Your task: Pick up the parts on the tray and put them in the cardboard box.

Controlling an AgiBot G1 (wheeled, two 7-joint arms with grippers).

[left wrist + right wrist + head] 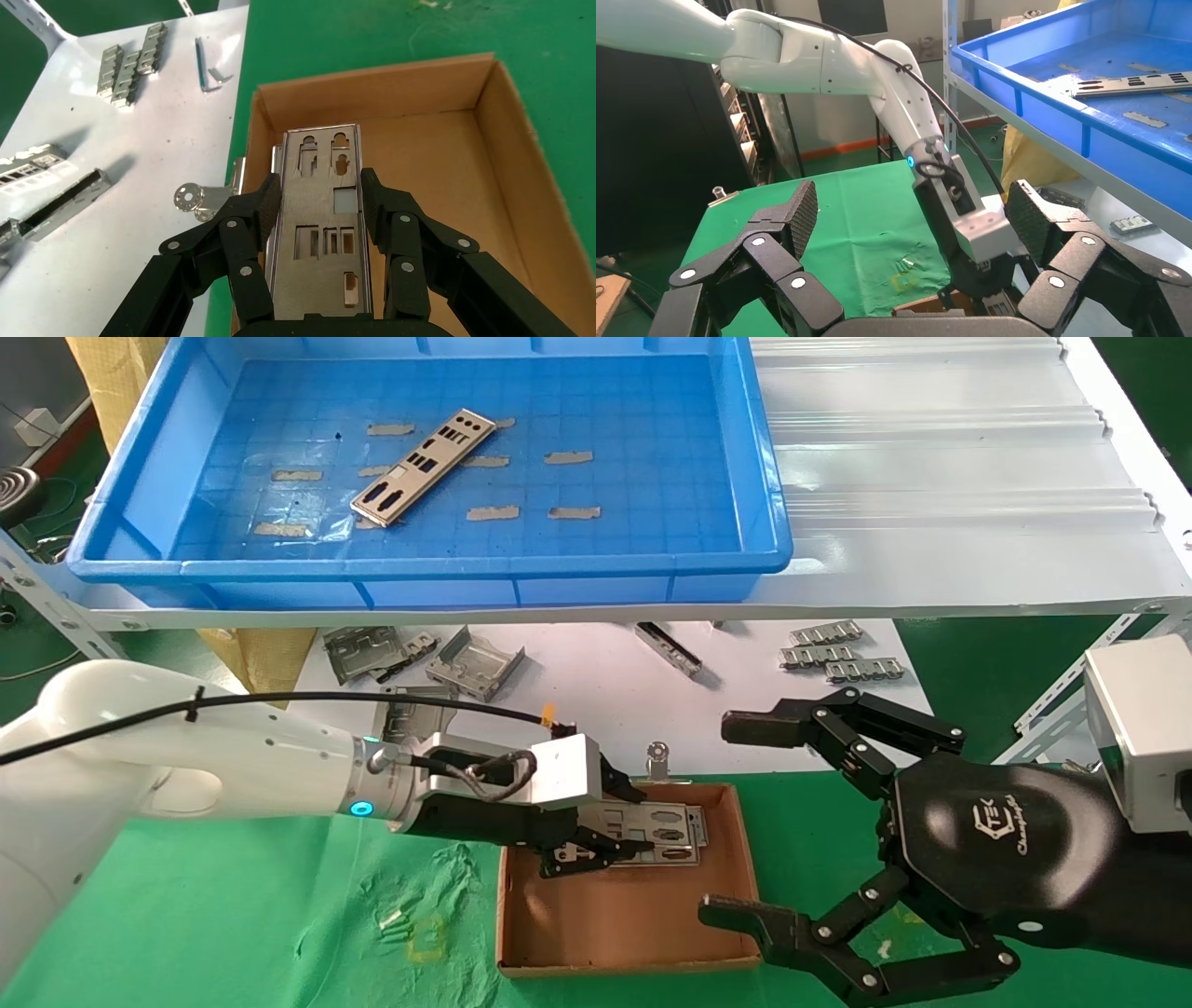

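Your left gripper (596, 845) is over the far part of the box (624, 915), fingers clamped on the long edges of a plate (656, 836). In the left wrist view the two pads (270, 203) press against either side of that plate (323, 217), which sticks out ahead of the gripper (320, 203) above the box (506, 140) floor; you cannot tell whether its far end touches the cardboard.

A second plate (424, 466) lies flat and slantwise on the tray (773, 514) floor, left of its middle, among bits of tape (568, 457). The tray sits on the white shelf (950, 477) above and behind the box.

Your right gripper (736, 817) hangs just right of the box, fingers wide apart and holding nothing. The right wrist view shows the same spread fingers (800, 214) with the left arm (807, 56) beyond them.

On the white surface (596, 682) under the shelf, behind the box, lie bent brackets (475, 663) and comb-like strips (838, 654). The box rests on a green cloth (233, 915).
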